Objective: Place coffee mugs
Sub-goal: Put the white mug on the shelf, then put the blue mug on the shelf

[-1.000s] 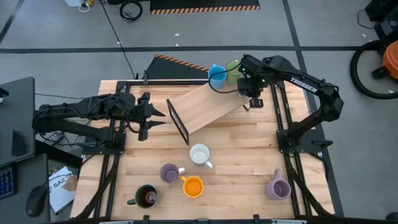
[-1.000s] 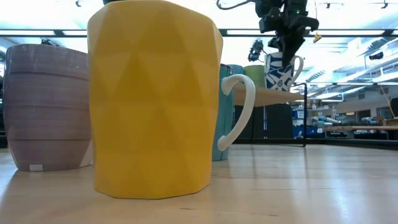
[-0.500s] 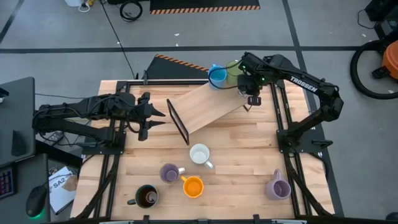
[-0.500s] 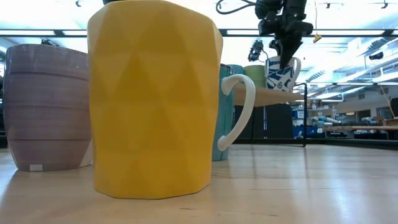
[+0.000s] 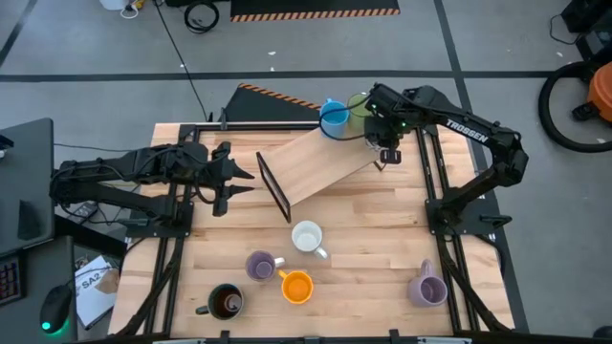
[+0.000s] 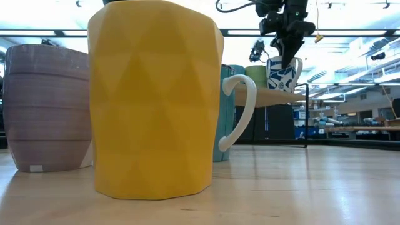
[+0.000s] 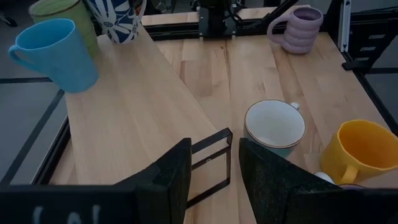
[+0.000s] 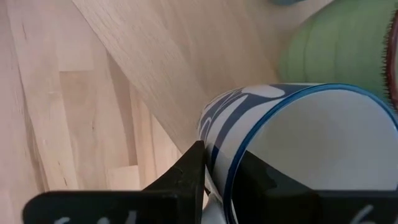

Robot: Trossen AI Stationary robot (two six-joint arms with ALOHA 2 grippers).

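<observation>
Right tool (image 5: 385,145): at the far right corner of the raised wooden shelf (image 5: 316,167), its two dark fingers (image 8: 194,163) pinched almost together on the rim of the white mug with blue flowers (image 8: 298,146); one finger outside the wall, the other just inside the mouth.
White mug with blue flowers: on the shelf's high end, directly under the right tool, upright in the low view (image 6: 282,73), touching or just beside the green mug (image 5: 360,107).
Green mug: on the shelf's far edge, between the flowered mug and the blue mug (image 5: 335,117).
Blue mug: at the shelf's far edge, just beside the green one, well apart from the left tool.
Left tool (image 5: 241,182): near the left edge of the counter (image 5: 373,277), slanting downward, pointing at the shelf's black frame end; its fingers (image 7: 168,174) stand parted with nothing between them.
White mug (image 5: 307,236): on the counter just in front of the shelf, mouth up.
Lavender mug (image 5: 260,265): on the counter, near the orange mug (image 5: 296,286), toward the front.
Dark mug (image 5: 227,302): front left of the counter, brown inside.
Second lavender mug (image 5: 427,288): front right of the counter, well apart from both tools.
</observation>
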